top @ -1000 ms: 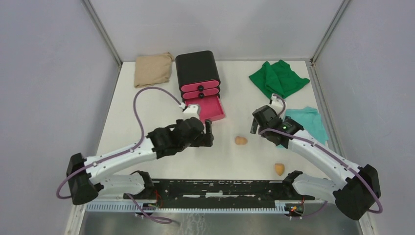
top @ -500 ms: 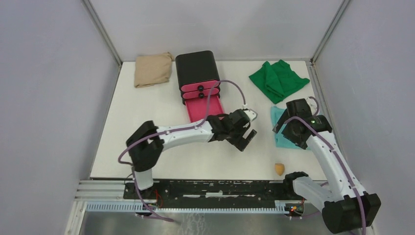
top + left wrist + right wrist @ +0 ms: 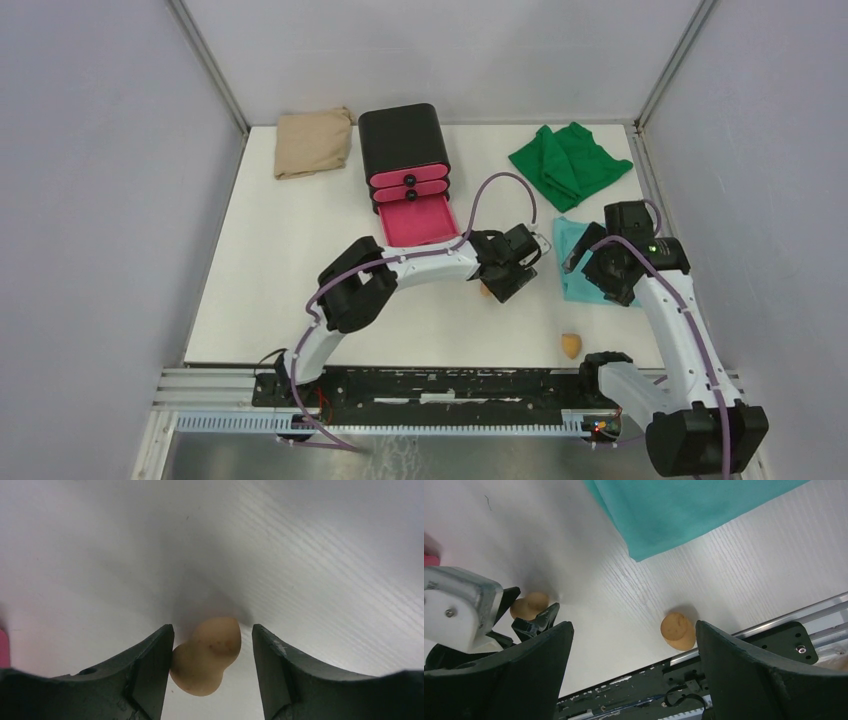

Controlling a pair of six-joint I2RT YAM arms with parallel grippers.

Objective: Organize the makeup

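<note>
Of the makeup, two tan egg-shaped sponges show. One sponge (image 3: 206, 655) lies on the white table between the fingers of my left gripper (image 3: 212, 630). The left finger touches it, and a gap is left at the right finger, so the jaws stand open around it. From above, this sponge (image 3: 486, 291) peeks out beside the left gripper (image 3: 510, 278). The other sponge (image 3: 570, 345) lies near the table's front edge. It also shows in the right wrist view (image 3: 678, 630). My right gripper (image 3: 634, 630) hangs wide open and empty above the table, by the teal cloth (image 3: 572, 250).
A black box (image 3: 403, 140) stands at the back with its lowest pink drawer (image 3: 420, 222) pulled out. A beige cloth (image 3: 313, 142) lies back left, a green cloth (image 3: 568, 160) back right. The metal rail (image 3: 450, 385) runs along the front edge.
My left arm swung right from beside the drawer to the middle sponge, and its jaws narrowed around it. The right arm drew back to the right, over the teal cloth.
</note>
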